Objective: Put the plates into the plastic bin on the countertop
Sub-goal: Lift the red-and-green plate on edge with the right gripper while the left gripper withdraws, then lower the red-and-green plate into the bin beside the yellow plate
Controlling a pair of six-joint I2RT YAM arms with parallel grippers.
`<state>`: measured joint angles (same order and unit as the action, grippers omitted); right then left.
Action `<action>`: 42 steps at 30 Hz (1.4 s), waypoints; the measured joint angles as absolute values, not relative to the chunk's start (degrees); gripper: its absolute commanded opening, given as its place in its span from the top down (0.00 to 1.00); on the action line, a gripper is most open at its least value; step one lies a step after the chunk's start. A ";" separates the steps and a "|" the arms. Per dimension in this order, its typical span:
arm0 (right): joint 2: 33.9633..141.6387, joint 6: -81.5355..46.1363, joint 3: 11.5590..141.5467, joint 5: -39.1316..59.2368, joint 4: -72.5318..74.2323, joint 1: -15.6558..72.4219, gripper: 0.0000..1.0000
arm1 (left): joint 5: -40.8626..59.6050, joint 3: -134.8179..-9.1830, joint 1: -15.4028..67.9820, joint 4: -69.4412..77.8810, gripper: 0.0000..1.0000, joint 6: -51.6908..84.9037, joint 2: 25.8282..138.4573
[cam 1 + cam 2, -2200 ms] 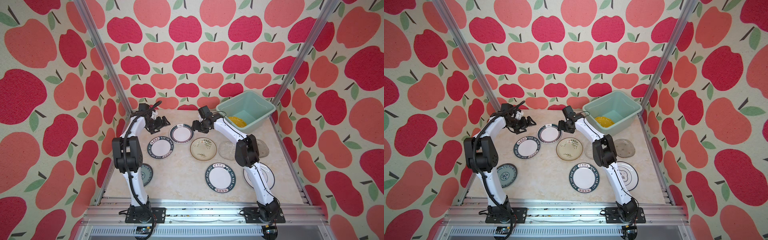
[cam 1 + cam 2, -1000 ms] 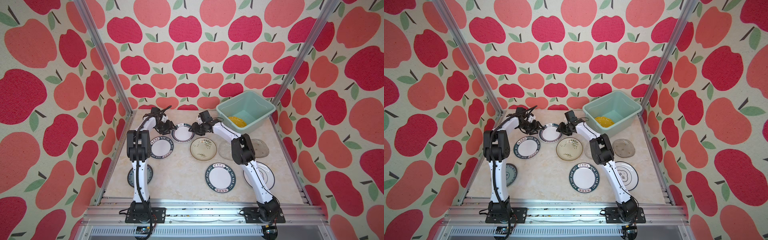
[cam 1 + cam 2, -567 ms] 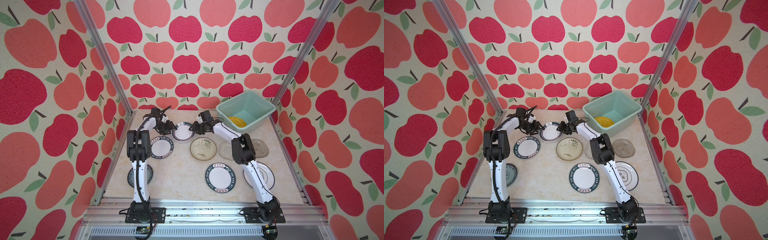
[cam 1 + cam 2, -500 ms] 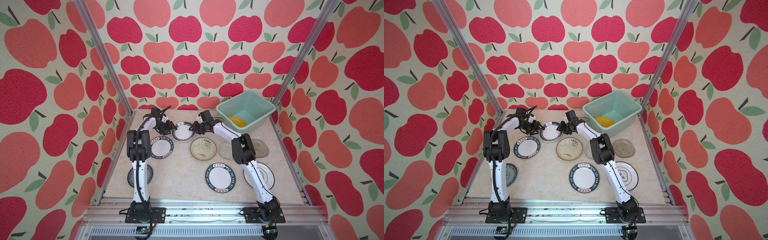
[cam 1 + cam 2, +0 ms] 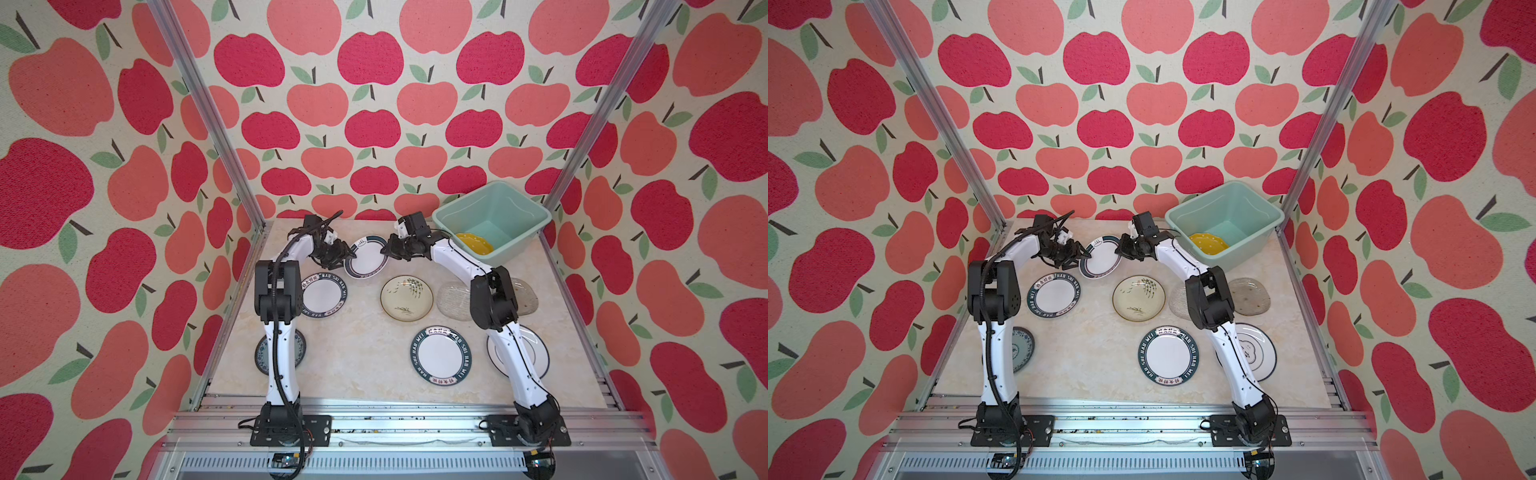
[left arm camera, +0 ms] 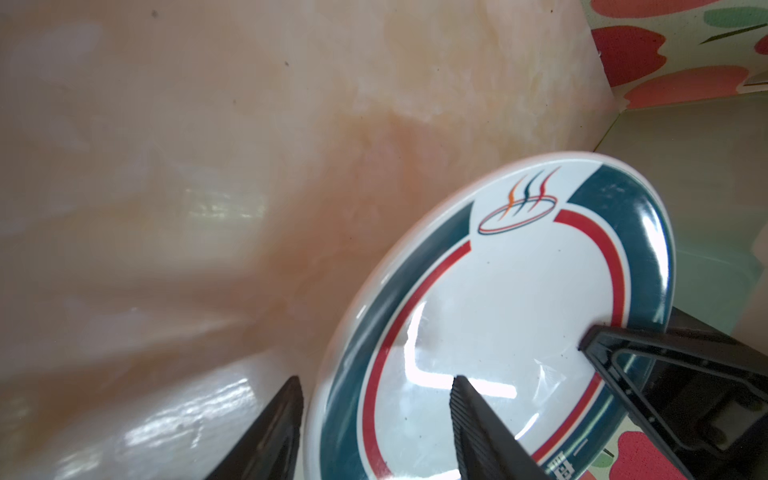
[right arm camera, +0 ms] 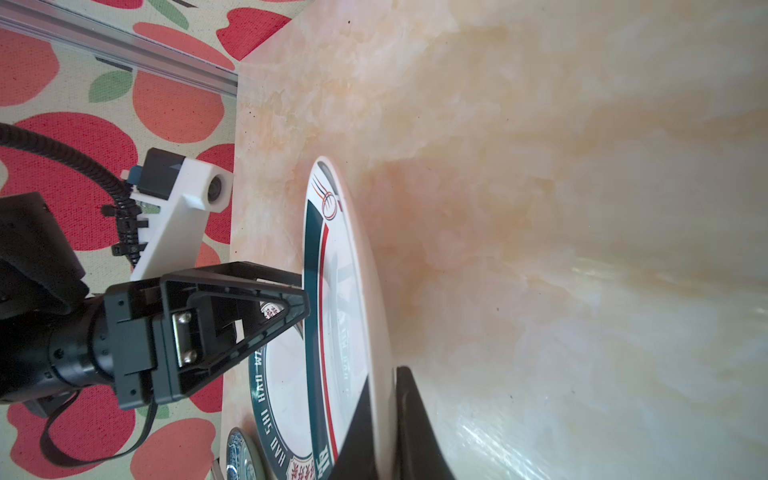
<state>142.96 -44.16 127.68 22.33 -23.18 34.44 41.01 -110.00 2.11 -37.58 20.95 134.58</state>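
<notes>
A white plate with a teal and red rim (image 5: 368, 257) (image 5: 1100, 257) (image 6: 498, 311) (image 7: 336, 291) is tilted up off the countertop (image 5: 361, 353) at the back, between both grippers. My right gripper (image 5: 384, 250) (image 7: 384, 372) is shut on its right rim, one finger on each face. My left gripper (image 5: 348, 254) (image 6: 374, 379) stands open, its fingers straddling the left rim with a gap. The mint-green plastic bin (image 5: 503, 208) (image 5: 1225, 203) sits at the back right, with a yellow plate (image 5: 473, 245) inside.
On the countertop lie two lettered-rim plates (image 5: 324, 295) (image 5: 441, 360), a cream plate with a plant drawing (image 5: 406, 298), glass plates (image 5: 453, 299) (image 5: 525, 295), a blue-patterned plate (image 5: 261, 353) behind the left arm and a white plate (image 5: 536, 355) under the right arm.
The left arm swung in a little to the plate's left rim. Over the last second the right jaws closed on the plate's right rim.
</notes>
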 measured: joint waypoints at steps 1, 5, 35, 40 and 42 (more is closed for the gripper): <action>142.45 -43.90 127.68 22.13 -23.92 34.46 0.97 | 41.01 -109.56 2.17 -37.26 0.32 21.41 134.02; 139.96 -42.26 127.17 21.30 -27.16 34.48 1.00 | 40.84 -106.52 2.37 -35.88 0.27 23.59 130.02; 103.31 -24.71 114.96 22.26 -43.83 2.98 1.00 | 22.63 -85.80 26.76 -31.48 0.17 27.38 80.86; 106.13 -24.71 114.50 22.61 -42.33 -1.41 1.00 | 18.90 -85.86 30.15 -34.28 0.17 25.71 80.88; 107.79 -24.69 114.52 22.61 -41.32 -2.13 1.00 | 18.31 -86.17 30.57 -34.96 0.17 25.71 81.25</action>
<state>107.79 -24.69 114.52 22.61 -41.32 -2.13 18.31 -86.17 30.57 -34.96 25.71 81.25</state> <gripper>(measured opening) 0.090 0.831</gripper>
